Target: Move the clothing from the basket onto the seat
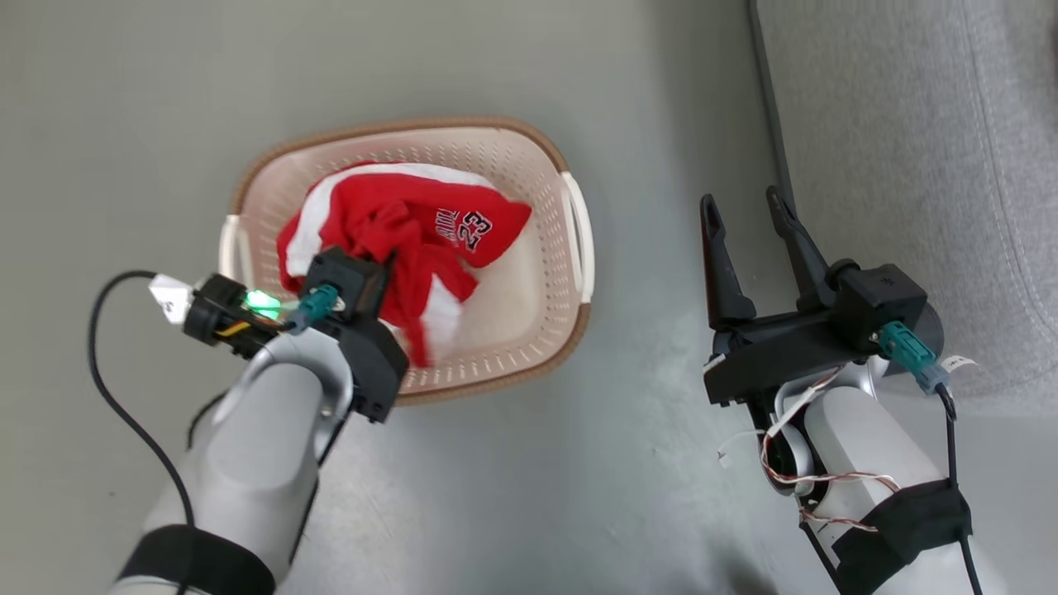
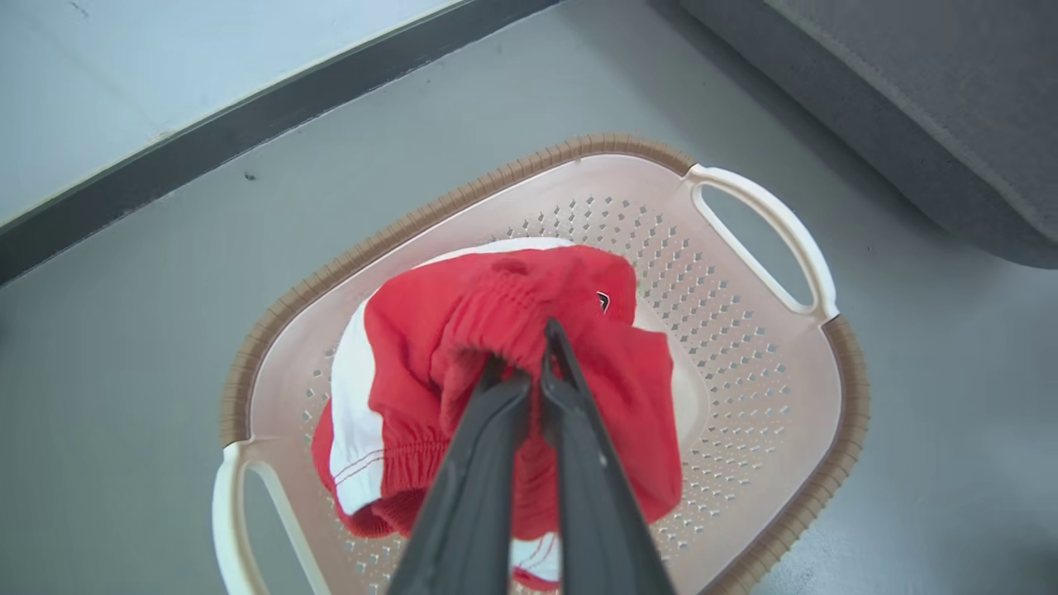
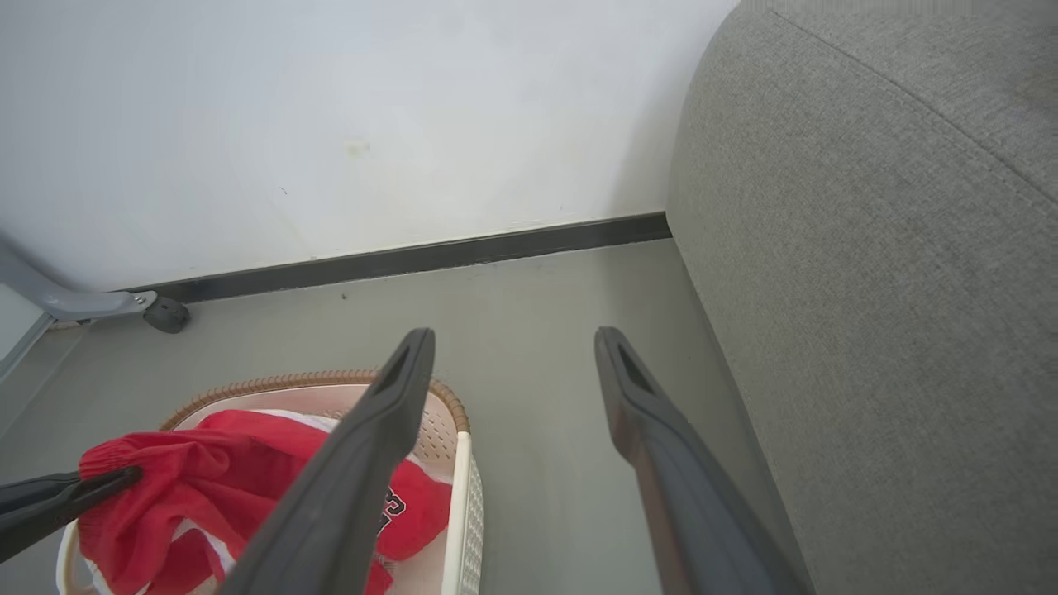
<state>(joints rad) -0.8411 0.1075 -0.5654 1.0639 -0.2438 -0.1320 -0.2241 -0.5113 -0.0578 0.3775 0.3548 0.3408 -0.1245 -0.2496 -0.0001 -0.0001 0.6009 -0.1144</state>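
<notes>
The clothing (image 1: 397, 231) sits in a crumpled red heap inside the basket (image 1: 512, 149), bunched toward its left half. The jersey (image 1: 467, 227) lies with its "23" facing up on the right side of the heap. Over it is the red piece with white stripe trim (image 2: 355, 430), whose gathered waistband (image 2: 496, 314) is drawn up into a peak.

Your left gripper (image 2: 522, 355) has that peak. Its two fingers are pressed almost together with the elastic fabric pinched between their tips, reaching down from the near-left side of the basket. The rest of that garment drapes below the pinch, and most of it is inside the rim. I judge this as grasp made, lift barely begun.

The basket rests on the grey floor (image 1: 579, 496), with the seat (image 1: 909, 124) well off to the right. Your right gripper (image 1: 742, 200) hangs over the floor between them. Its fingers are spread wide and hold nothing.

Next you need a clean vertical pull until the hanging hem clears the brown rim, then a carry rightward across the gap to the seat. Watch whether the jersey snags and rides up with the striped piece. The folds are tangled, and I cannot tell if the pinch has caught one layer or both.
</notes>
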